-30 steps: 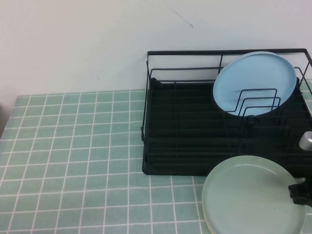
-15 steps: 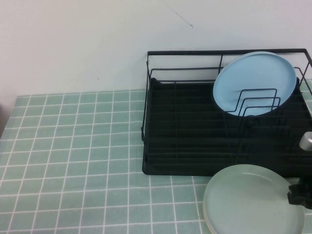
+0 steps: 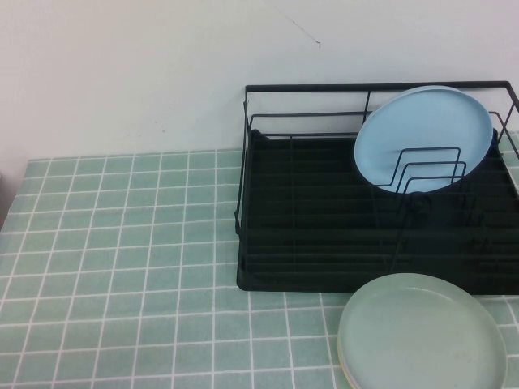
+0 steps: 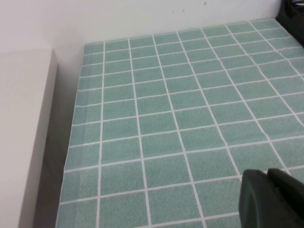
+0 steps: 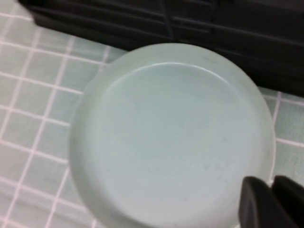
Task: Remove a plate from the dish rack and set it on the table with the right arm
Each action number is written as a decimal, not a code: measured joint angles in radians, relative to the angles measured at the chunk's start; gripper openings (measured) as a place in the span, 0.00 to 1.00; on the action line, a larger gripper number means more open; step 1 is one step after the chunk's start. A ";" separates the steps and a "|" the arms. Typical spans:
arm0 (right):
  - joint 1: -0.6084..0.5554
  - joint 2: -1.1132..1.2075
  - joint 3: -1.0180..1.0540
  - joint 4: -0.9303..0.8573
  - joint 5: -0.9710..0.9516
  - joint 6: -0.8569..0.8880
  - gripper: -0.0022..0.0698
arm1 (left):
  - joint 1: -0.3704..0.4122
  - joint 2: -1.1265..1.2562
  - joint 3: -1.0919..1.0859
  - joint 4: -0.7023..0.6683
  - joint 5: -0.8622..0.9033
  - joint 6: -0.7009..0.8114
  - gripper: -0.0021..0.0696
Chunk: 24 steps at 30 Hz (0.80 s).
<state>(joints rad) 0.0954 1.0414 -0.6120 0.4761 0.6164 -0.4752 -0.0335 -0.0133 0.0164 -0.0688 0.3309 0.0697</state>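
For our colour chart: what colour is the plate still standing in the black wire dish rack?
Light blue round plate; clearest in the high view.

High camera looks down over table (image 3: 122,243) and rack (image 3: 324,235); right wrist camera hangs close above plate (image 5: 171,137), left wrist camera low over cloth.

The plate (image 3: 422,331), round, pale mint-green with a shallow raised rim, lies flat on the table (image 3: 122,243), a mint cloth of white-lined squares; it sits just in front of the dish rack (image 3: 324,235), black wire; right gripper (image 5: 271,202) hangs above the plate's edge.
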 joint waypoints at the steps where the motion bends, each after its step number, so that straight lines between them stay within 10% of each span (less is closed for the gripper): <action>1: 0.000 -0.026 0.000 0.000 0.019 -0.002 0.11 | 0.000 0.000 0.000 0.000 0.000 0.000 0.02; 16: 0.000 -0.274 0.003 0.003 0.087 -0.028 0.03 | 0.000 0.000 0.000 0.000 0.000 0.000 0.02; 24: -0.080 -0.574 0.276 -0.063 -0.217 -0.055 0.03 | 0.000 0.000 0.000 -0.001 0.000 0.000 0.02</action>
<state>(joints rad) 0.0157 0.4678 -0.3361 0.4129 0.3999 -0.5298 -0.0335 -0.0133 0.0164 -0.0694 0.3309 0.0697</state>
